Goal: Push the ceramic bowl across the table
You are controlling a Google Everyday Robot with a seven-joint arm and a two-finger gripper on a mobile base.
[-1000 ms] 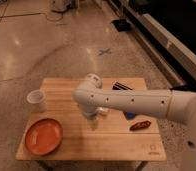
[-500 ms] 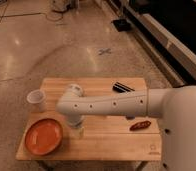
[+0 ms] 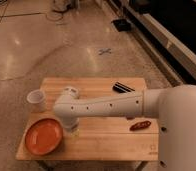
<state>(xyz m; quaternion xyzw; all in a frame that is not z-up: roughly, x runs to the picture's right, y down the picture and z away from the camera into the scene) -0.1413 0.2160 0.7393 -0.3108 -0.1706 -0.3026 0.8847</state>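
The ceramic bowl point(image 3: 43, 136), wide, shallow and orange-red, sits at the front left corner of the light-wood slatted table point(image 3: 106, 140). My white arm reaches in from the right across the tabletop and bends down near the bowl. The gripper point(image 3: 71, 128) hangs at the arm's end just right of the bowl's rim, well above the table surface; whether it touches the bowl does not show.
A small white translucent cup point(image 3: 37, 100) stands at the table's left edge behind the bowl. A black flat object point(image 3: 123, 88) lies at the back right, and a reddish-brown item point(image 3: 140, 125) lies at the right. Speckled floor surrounds the table.
The arm has swung leftward across the table, bringing the gripper from the middle to beside the bowl's right rim. The bowl, cup and other items have kept their places.
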